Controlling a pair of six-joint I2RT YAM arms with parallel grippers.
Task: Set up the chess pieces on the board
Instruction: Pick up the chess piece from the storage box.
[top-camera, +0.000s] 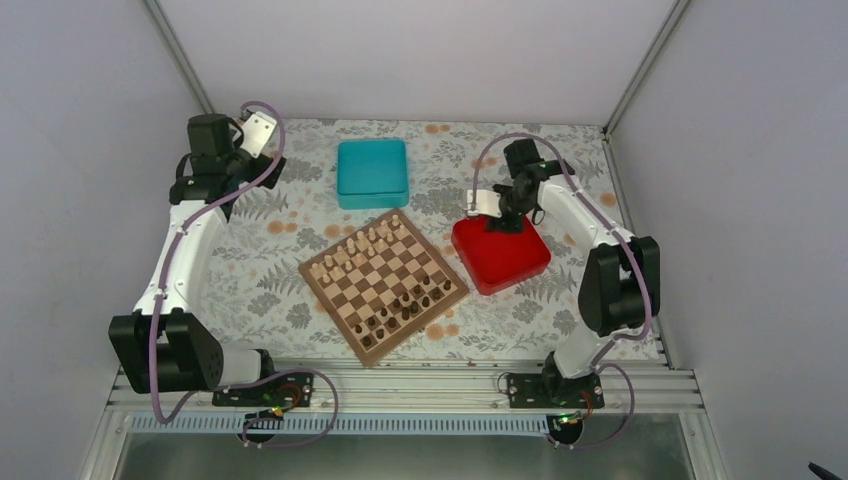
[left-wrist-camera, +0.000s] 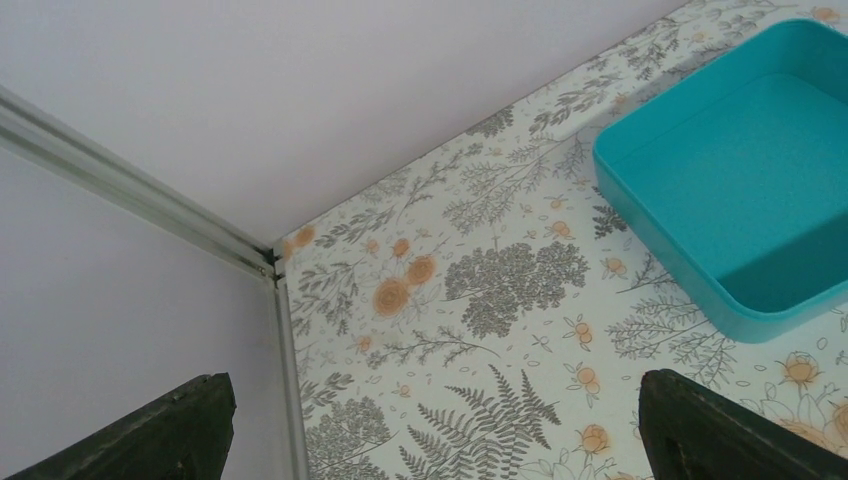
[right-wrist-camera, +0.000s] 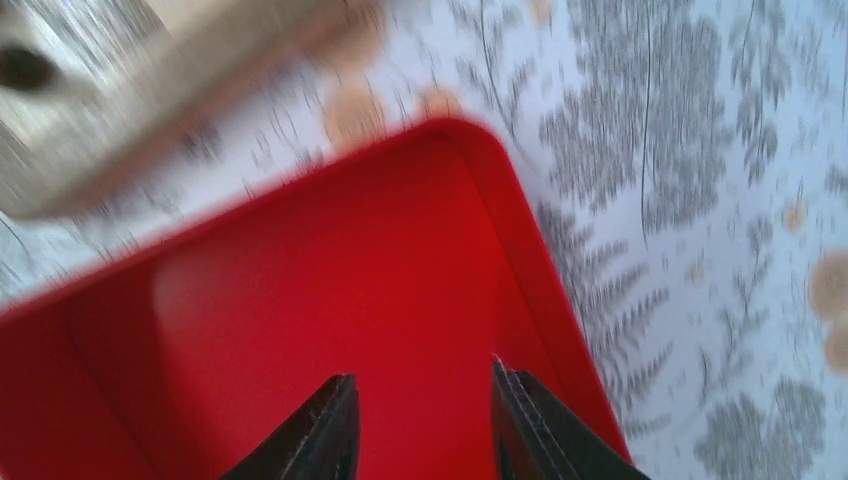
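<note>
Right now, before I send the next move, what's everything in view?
board: one, tan and brown checks, table centre.
dark pieces: several, too small to count, near-right side of the board.
pale pieces: several, beige, far-left side of the board.
tray: one, red, right of the board.
box: one, teal, behind the board.
cloth: one, floral, over the table.
left arm: one, white and black, far left corner, jaws open.
right arm: one, white and black, jaws open over the tray.
</note>
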